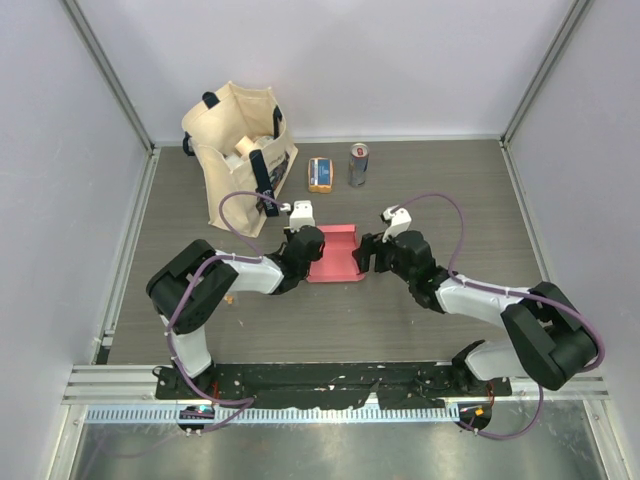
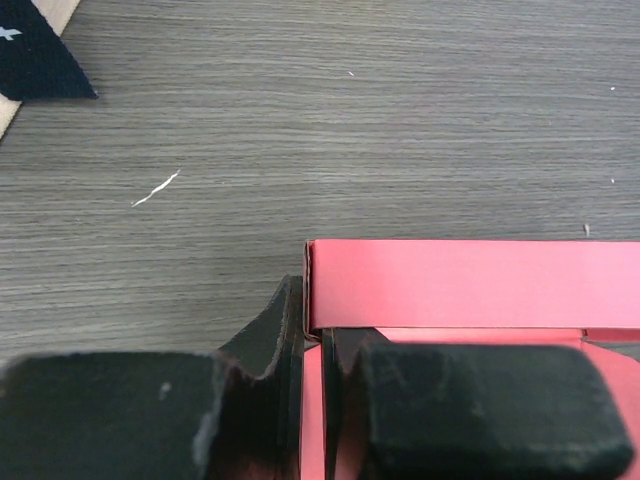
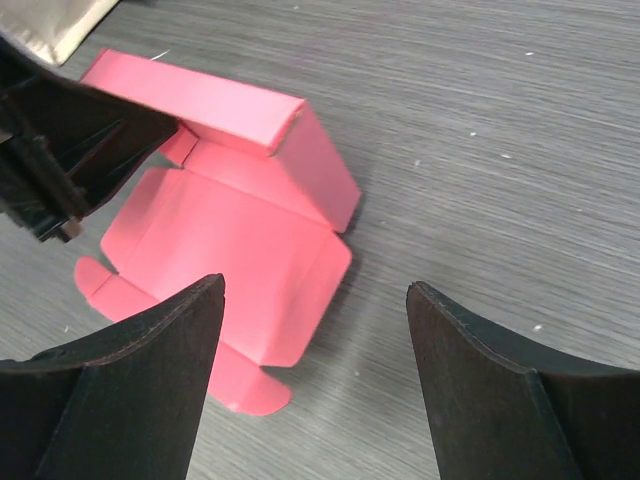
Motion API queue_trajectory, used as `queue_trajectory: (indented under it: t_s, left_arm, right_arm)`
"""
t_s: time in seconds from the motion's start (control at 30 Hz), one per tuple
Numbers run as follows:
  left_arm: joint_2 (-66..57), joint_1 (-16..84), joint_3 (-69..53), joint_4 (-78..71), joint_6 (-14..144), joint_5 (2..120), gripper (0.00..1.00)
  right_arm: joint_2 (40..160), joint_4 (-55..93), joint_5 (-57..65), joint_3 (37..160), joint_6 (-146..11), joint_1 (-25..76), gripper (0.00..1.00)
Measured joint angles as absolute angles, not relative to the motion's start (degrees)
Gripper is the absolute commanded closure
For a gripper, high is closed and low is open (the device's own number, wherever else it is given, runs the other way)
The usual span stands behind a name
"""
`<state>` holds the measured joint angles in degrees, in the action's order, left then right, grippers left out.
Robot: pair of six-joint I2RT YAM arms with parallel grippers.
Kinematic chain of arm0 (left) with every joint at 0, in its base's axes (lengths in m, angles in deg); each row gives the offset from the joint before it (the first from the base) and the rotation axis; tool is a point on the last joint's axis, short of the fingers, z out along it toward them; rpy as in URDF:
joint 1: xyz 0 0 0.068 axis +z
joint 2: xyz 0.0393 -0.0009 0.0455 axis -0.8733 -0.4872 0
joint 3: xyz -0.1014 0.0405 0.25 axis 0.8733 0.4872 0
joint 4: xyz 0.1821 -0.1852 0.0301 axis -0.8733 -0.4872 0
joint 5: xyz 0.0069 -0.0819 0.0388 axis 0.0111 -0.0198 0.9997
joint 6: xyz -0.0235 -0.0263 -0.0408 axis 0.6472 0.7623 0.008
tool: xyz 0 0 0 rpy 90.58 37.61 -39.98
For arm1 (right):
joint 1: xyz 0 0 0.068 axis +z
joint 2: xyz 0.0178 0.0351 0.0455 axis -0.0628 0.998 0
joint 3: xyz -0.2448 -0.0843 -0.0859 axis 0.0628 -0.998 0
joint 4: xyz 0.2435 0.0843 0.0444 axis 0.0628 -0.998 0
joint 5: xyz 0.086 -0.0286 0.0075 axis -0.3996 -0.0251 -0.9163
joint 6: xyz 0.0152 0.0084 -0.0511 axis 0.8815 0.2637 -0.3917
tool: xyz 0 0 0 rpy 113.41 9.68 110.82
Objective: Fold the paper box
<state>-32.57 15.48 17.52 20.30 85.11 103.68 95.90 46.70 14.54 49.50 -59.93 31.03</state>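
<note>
Left tool (image 1: 311,246) is clamping the paper box (image 1: 337,258) wall at mid bench (image 1: 450,200), apparently steadying it; right tool (image 1: 366,252) is hovering alongside, jaws apart

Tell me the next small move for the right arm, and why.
Probably lower the open right gripper onto the flat panel of the paper box nearest it and start folding that up. The left gripper is pinching the box's edge, one wall stands folded, and the near panel and tabs lie flat.

Left end effector (image 2: 312,345) pinching paper box (image 3: 230,240) — right end effector (image 3: 315,290) spread wide.
</note>
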Motion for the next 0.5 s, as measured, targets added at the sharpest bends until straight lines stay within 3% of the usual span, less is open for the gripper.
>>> queue_trajectory:
  t_s: [0.07, 0.2, 0.5]
  left_arm:
    - [-32.6, 15.5, 17.3, 20.1, 84.6, 103.2, 1.0]
    - [-32.5, 15.5, 17.0, 19.5, 83.6, 102.5, 1.0]
    - [-32.2, 15.4, 16.9, 18.5, 83.1, 102.2, 1.0]
  right_arm:
    - [95.8, 46.6, 14.0, 49.5, -59.5, 29.2, 0.26]
    - [95.8, 47.2, 13.8, 49.2, -58.0, 26.9, 0.41]
    - [98.3, 49.7, 12.9, 49.3, -59.1, 28.6, 0.44]
